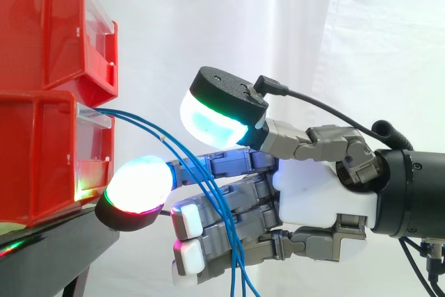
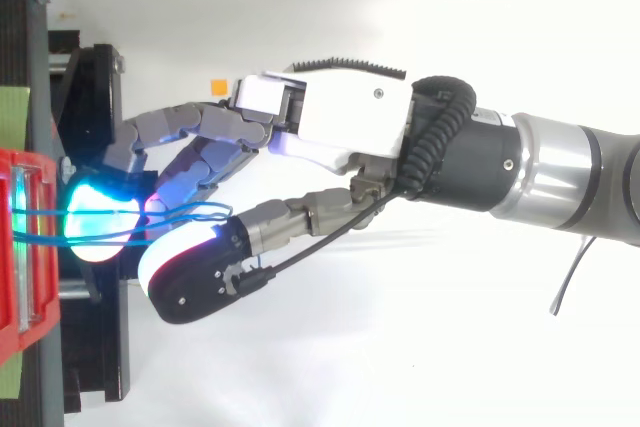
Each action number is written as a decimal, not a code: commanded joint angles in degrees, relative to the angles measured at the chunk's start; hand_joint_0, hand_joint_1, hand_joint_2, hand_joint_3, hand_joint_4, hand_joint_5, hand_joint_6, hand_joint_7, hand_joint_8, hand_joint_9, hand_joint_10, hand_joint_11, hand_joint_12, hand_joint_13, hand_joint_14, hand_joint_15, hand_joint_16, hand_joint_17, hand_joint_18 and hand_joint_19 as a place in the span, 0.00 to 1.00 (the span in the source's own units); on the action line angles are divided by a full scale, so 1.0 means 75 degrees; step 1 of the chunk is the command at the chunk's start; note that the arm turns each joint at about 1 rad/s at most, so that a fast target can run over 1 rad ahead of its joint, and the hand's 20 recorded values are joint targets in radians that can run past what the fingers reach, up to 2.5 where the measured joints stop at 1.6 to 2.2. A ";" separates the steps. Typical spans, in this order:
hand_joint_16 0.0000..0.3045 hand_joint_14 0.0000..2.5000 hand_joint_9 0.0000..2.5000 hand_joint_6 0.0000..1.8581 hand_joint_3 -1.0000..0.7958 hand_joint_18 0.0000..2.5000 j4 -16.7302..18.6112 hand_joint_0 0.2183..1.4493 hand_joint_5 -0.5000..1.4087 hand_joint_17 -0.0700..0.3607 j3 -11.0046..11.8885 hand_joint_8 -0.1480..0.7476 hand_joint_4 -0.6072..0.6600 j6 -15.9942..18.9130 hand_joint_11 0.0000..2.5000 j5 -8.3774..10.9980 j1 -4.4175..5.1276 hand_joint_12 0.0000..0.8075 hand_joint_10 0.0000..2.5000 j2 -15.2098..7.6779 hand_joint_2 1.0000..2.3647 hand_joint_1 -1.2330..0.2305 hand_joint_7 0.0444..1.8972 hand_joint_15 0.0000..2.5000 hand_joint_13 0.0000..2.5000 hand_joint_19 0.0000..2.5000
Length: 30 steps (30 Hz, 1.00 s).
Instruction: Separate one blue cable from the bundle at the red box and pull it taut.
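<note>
While the blue cables (image 1: 215, 206) droop from the front edge of the lower red box (image 1: 42, 158), the hand (image 1: 320, 193) reaches among them, fingers (image 1: 139, 184) open, pinching none. Separating looks underway; next, one strand needs pinching.

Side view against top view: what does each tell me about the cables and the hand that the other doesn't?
Side view: two stacked red bins. The blue cables leave the lower bin's front and sag slack across the fingers, running past the bottom edge. The thumb pad sits above them with a gap.
Top view: the cables reach out from the bin and lie between the fingers and the thumb pad. The arm comes in from the right.
Both: the hand is open at the bins, and no cable is taut yet.
</note>
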 commanded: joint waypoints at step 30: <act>0.06 0.01 0.37 0.27 0.33 0.23 -0.0225 0.30 0.17 0.26 0.0042 0.46 0.64 -0.0032 0.47 -0.0421 -0.0167 0.32 0.12 0.0095 0.00 0.38 0.52 0.42 0.41 0.26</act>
